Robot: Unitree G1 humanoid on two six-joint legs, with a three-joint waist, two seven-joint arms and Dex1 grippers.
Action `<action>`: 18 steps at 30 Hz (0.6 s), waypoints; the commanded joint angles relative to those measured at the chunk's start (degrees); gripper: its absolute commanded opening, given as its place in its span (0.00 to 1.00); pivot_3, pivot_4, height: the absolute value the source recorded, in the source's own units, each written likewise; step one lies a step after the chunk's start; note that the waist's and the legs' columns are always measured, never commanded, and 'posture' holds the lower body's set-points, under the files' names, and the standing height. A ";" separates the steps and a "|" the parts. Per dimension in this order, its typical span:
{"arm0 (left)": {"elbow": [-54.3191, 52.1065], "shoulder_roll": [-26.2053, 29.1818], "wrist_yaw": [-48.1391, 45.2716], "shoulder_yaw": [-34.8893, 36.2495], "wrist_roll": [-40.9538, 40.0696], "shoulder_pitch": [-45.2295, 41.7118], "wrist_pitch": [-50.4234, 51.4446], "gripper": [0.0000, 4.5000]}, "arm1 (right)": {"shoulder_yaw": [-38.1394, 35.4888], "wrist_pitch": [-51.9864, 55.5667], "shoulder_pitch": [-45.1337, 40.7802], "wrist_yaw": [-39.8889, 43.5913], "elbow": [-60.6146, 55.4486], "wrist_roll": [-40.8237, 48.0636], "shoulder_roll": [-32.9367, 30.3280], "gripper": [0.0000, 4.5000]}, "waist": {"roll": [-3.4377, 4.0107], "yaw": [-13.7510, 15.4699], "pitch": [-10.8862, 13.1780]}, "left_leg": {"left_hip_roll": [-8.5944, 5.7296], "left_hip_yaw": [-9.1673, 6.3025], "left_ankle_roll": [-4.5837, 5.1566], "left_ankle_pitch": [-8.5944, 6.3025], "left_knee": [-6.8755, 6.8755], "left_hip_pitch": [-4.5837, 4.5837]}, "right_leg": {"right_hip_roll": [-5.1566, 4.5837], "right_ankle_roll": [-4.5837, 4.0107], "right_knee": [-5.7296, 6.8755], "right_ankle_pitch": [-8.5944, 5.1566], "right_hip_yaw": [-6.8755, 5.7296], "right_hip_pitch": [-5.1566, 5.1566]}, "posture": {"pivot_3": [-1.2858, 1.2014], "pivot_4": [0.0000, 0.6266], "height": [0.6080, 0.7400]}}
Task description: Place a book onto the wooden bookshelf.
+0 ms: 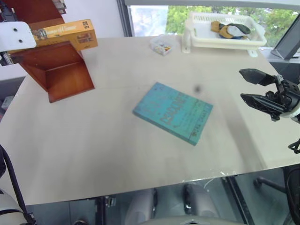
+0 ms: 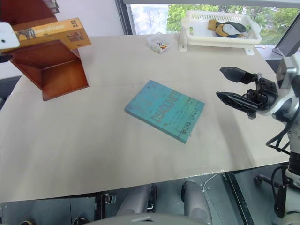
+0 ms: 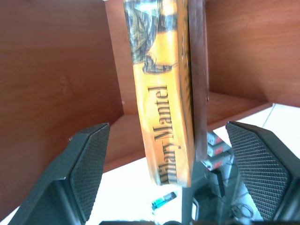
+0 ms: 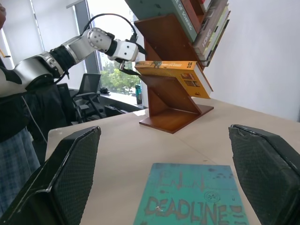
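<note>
1. Left eye view: left gripper sits at the upper left, just beside the near end of the book; its fingers are hidden behind the white wrist housing. The book lies flat on a slanted board of the wooden bookshelf, long axis running from the gripper toward the right, far end jutting past the board edge. Left arm is plainly the nearer one.

2. Right eye view: right gripper hovers over the table, well apart from the shelf, jaws spread, nothing between them. A teal book lies flat between it and the shelf.

3. Left wrist view: both fingers stand wide apart, clear of the book on either side. Spine faces the camera, book directly ahead between the fingers, resting against a shelf board. Judgement: book released; a straight retreat along its long axis suits best, so the jutting book is not nudged.

4. Right wrist view: book sits on the slanted board, tilted with it, left gripper at its far end.
</note>
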 commanded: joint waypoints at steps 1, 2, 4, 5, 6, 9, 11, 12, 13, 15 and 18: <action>-1.84 2.16 -0.26 1.44 0.10 -0.67 0.61 0.98 | -1.81 -0.73 -0.39 0.00 -1.44 0.65 -0.90 1.00 | 0.00 0.00 0.00 | 0.00 0.00 0.00 0.00 0.00 0.00 | 0.00 0.00 0.00 0.00 0.00 0.00 | 0.52 0.24 1.00; -2.15 2.24 -0.46 1.41 0.10 -0.51 0.61 0.98 | -1.80 -0.76 -0.39 0.02 -1.33 0.59 -0.92 1.00 | 0.00 0.00 0.00 | 0.00 0.00 0.00 0.00 0.00 0.00 | 0.00 0.00 0.00 0.00 0.00 0.00 | 0.52 0.24 1.00; -3.48 2.16 -1.31 1.75 -0.52 -0.03 0.94 0.98 | -1.76 -0.89 -0.34 0.18 -1.01 0.38 -0.96 1.00 | 0.00 0.00 0.00 | 0.00 0.00 0.00 0.00 0.00 0.00 | 0.00 0.00 0.01 0.00 0.00 0.00 | 0.52 0.24 1.00; -4.03 2.11 -1.59 1.92 -0.74 0.14 1.16 0.98 | -1.74 -0.94 -0.35 0.24 -0.88 0.30 -0.96 1.00 | 0.00 0.02 0.00 | 0.00 0.00 0.00 0.00 0.00 0.00 | 0.00 0.00 0.01 0.00 0.00 0.00 | 0.52 0.24 1.00; -5.18 2.21 -2.08 2.36 -1.09 0.24 1.68 0.98 | -1.76 -0.92 -0.32 0.26 -0.80 0.29 -0.97 1.00 | 0.00 0.03 0.00 | 0.00 0.00 0.00 0.00 0.00 0.00 | 0.00 0.00 0.01 0.00 0.00 0.00 | 0.52 0.24 1.00; -8.69 2.32 -3.17 3.56 -1.57 -0.01 4.42 0.98 | -1.88 -0.81 -0.31 0.44 -0.57 0.27 -1.09 1.00 | -0.01 0.02 0.00 | 0.00 -0.01 0.00 0.00 0.02 0.00 | 0.00 0.00 0.01 0.00 0.00 0.00 | 0.52 0.24 1.00; -10.80 1.50 -4.47 4.62 -3.53 0.07 6.27 0.98 | -2.00 -0.55 -0.42 0.71 -0.50 0.58 -1.23 1.00 | -0.01 0.00 0.00 | 0.01 -0.01 0.00 0.00 0.03 -0.01 | 0.00 0.00 0.01 0.00 0.01 0.00 | 0.52 0.24 1.00; -11.65 1.33 -4.38 4.78 -3.58 -0.09 6.76 0.98 | -2.08 -0.47 -0.74 0.78 -0.40 0.82 -1.22 1.00 | -0.01 -0.01 0.00 | 0.01 0.00 0.00 0.00 0.03 -0.01 | -0.01 0.00 0.01 0.00 0.01 0.00 | 0.52 0.24 1.00; -12.28 1.29 -4.23 4.92 -3.65 -0.15 7.21 0.98 | -2.19 -0.35 -1.07 0.76 -0.31 1.13 -1.16 1.00 | -0.01 -0.02 0.00 | 0.01 -0.01 0.00 0.00 0.03 -0.01 | 0.00 0.00 0.01 0.00 0.01 0.00 | 0.52 0.24 1.00; -13.03 1.43 -4.25 5.22 -3.87 -0.09 7.91 0.98 | -2.60 0.05 -1.98 0.31 -0.03 2.11 -0.82 1.00 | 0.00 -0.02 0.00 | 0.01 0.00 0.00 0.00 0.03 0.00 | 0.00 0.00 0.01 0.00 0.01 0.00 | 0.52 0.24 1.00; -13.74 2.19 -4.77 5.35 -4.19 0.58 8.53 0.98 | -2.69 0.26 -2.37 0.26 0.11 2.50 -0.80 1.00 | -0.01 -0.02 0.00 | 0.01 -0.01 0.00 0.00 0.04 0.01 | 0.00 0.00 0.05 0.00 0.01 0.00 | 0.52 0.24 1.00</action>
